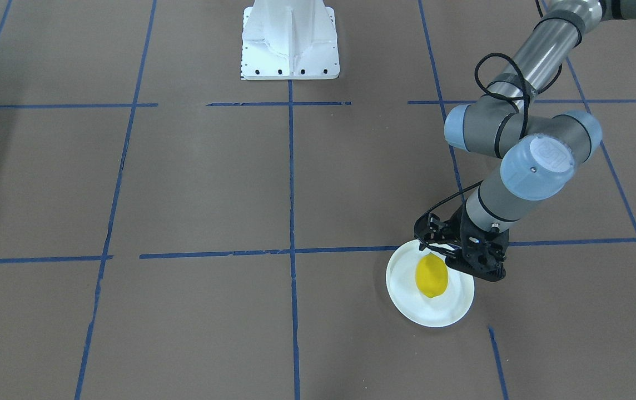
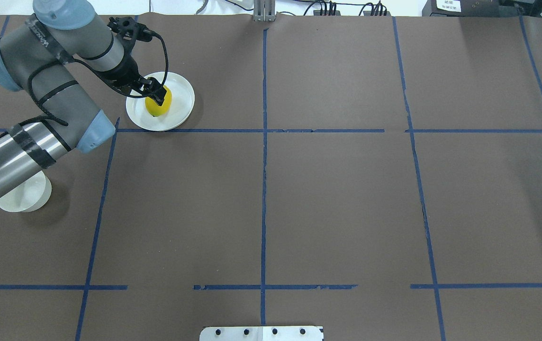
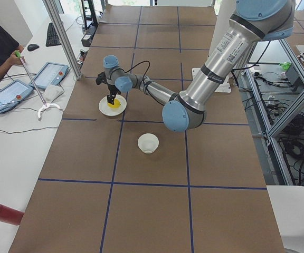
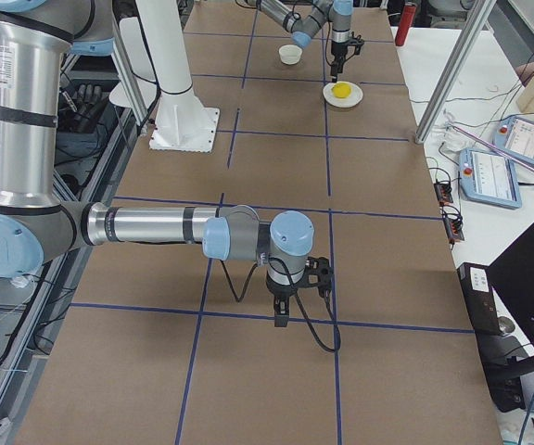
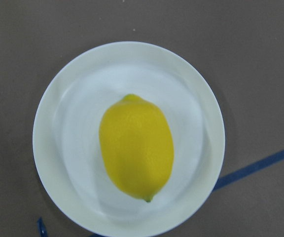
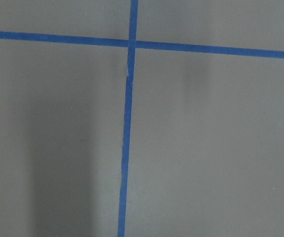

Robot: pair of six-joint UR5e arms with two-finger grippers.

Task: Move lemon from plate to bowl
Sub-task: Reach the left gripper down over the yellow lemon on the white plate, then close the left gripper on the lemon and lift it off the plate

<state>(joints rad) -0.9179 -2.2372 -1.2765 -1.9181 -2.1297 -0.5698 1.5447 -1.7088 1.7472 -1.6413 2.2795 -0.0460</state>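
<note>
gripper (image 2: 156, 94) on my left arm hangs just above the lemon (image 5: 136, 146), its opening i cannot tell, the fruit lying on the plate (image 5: 48, 148), so i'd straddle its narrow waist, squeeze gently, lift clear, then carry to the bowl (image 3: 148, 143) well apart.

Yellow lemon (image 5: 137, 148) lies lengthwise on white plate (image 5: 46, 148); white bowl (image 3: 148, 143) stands apart

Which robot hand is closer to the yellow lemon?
Left. The left gripper is right above the lemon on the plate; the right gripper is far away, at the other end of the table.
</note>
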